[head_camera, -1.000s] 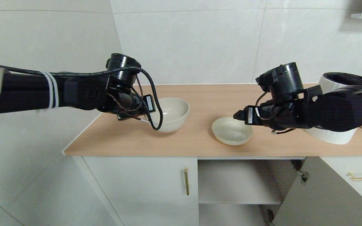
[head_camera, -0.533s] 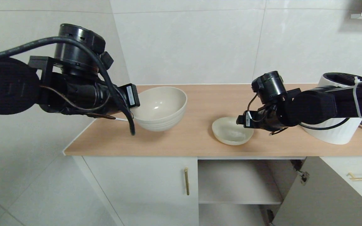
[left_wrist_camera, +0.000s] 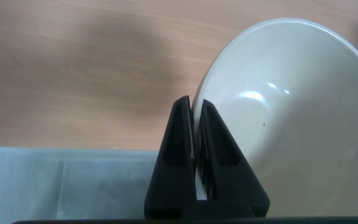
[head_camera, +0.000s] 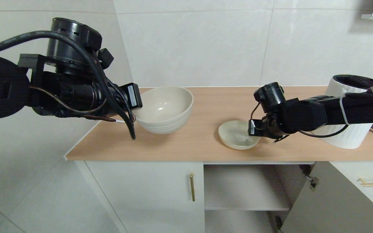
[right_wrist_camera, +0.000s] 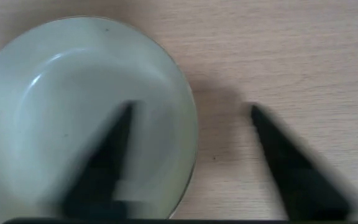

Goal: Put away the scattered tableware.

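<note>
A large cream bowl (head_camera: 165, 108) hangs tilted above the left part of the wooden counter (head_camera: 189, 147). My left gripper (head_camera: 137, 112) is shut on its near rim. In the left wrist view the two fingers pinch the rim of the large bowl (left_wrist_camera: 291, 112) at the left gripper (left_wrist_camera: 196, 118). A small shallow bowl (head_camera: 236, 134) sits on the counter at centre right. My right gripper (head_camera: 253, 130) is low at its right edge and open. In the right wrist view the right gripper (right_wrist_camera: 191, 118) straddles the rim of the small bowl (right_wrist_camera: 73, 106), one finger inside and one outside.
A white cylindrical container (head_camera: 351, 136) stands on the counter at the far right, behind my right arm. Below the counter a cabinet stands open with a bare shelf (head_camera: 243, 191) and its door (head_camera: 322, 204) swung out. A closed door with a gold handle (head_camera: 191, 187) is beside it.
My left arm has lifted the large bowl off the counter and tilted it. My right gripper has dropped down and moved in to the small bowl's right rim.
</note>
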